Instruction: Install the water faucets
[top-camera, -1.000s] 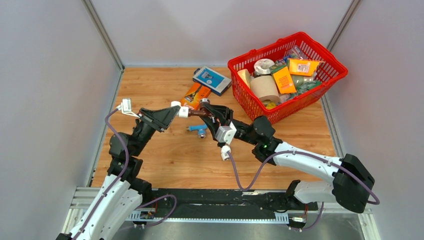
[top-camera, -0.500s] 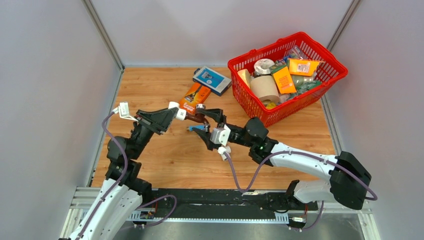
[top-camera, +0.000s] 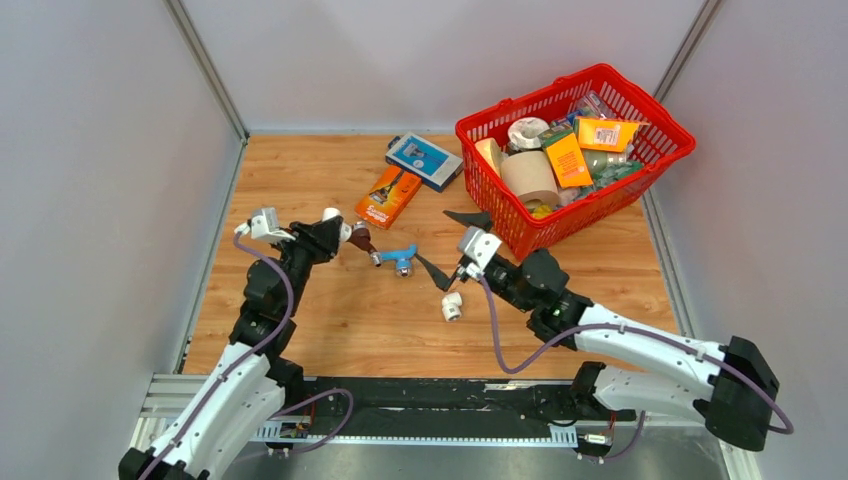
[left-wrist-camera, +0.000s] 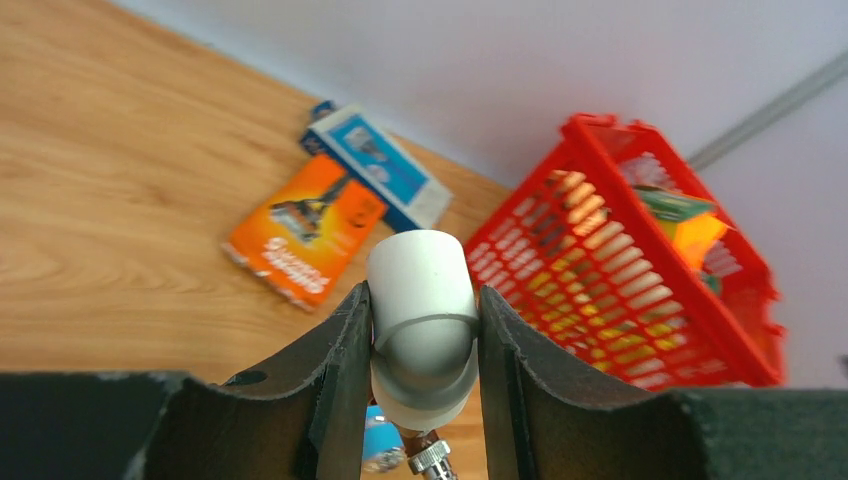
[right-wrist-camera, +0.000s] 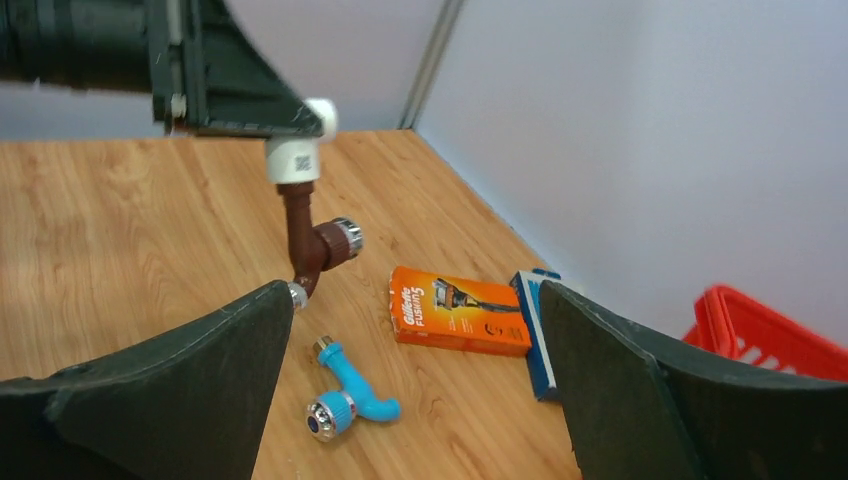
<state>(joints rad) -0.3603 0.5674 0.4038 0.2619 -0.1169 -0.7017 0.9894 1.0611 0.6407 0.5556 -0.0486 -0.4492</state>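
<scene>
My left gripper (top-camera: 335, 233) (left-wrist-camera: 422, 297) is shut on a short white elbow fitting (left-wrist-camera: 421, 325) (right-wrist-camera: 294, 160). The dark brown faucet (top-camera: 362, 246) (right-wrist-camera: 316, 243) hangs from that fitting, joined to its lower end, above the table. The light blue faucet (top-camera: 401, 258) (right-wrist-camera: 352, 402) lies on the wood just right of it, silvery cap toward me. My right gripper (top-camera: 450, 245) (right-wrist-camera: 415, 300) is wide open and empty. It stands to the right of both faucets and touches neither.
A second white elbow fitting (top-camera: 452, 307) lies on the table below the right gripper. An orange razor box (top-camera: 388, 196) and a blue box (top-camera: 424, 160) lie at the back. A red basket (top-camera: 660, 170) full of goods stands back right.
My right gripper opened, let go of the brown faucet and drew back to the right. The left gripper moved left and lower, carrying the elbow with the brown faucet on it.
</scene>
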